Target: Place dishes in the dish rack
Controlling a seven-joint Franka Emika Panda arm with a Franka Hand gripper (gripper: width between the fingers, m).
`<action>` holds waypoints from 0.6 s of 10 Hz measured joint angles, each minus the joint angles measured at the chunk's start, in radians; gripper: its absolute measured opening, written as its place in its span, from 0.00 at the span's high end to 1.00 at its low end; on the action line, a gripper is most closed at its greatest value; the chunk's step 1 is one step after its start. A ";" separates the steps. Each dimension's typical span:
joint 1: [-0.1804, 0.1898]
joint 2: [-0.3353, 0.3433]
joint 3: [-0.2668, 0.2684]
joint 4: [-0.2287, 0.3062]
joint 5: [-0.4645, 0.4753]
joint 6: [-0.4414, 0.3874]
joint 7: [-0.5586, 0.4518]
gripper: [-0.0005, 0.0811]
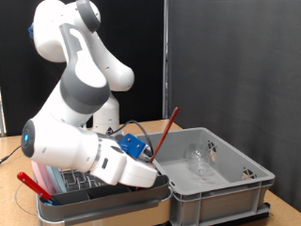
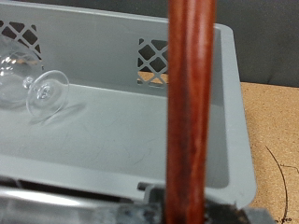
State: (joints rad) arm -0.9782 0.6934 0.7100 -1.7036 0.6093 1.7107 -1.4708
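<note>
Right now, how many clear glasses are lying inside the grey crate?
1 for certain: a clear stemmed glass lying on its side on the floor of the grey crate, near a vented wall. The red-handled utensil blocks part of the crate, so another could be hidden.

A grey crate (image 1: 218, 184) sits on the wooden bench (image 1: 9, 160) at the exterior view's right. A red-handled utensil (image 1: 164, 131) slants upward beside its near wall.
</note>
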 joint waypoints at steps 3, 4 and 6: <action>-0.001 0.054 -0.019 0.044 -0.008 -0.049 -0.007 0.90; -0.001 0.070 -0.022 0.055 -0.008 -0.056 -0.007 0.90; 0.000 0.094 -0.027 0.065 -0.013 -0.057 -0.008 0.90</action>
State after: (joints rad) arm -0.9782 0.7871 0.6834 -1.6389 0.5959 1.6533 -1.4785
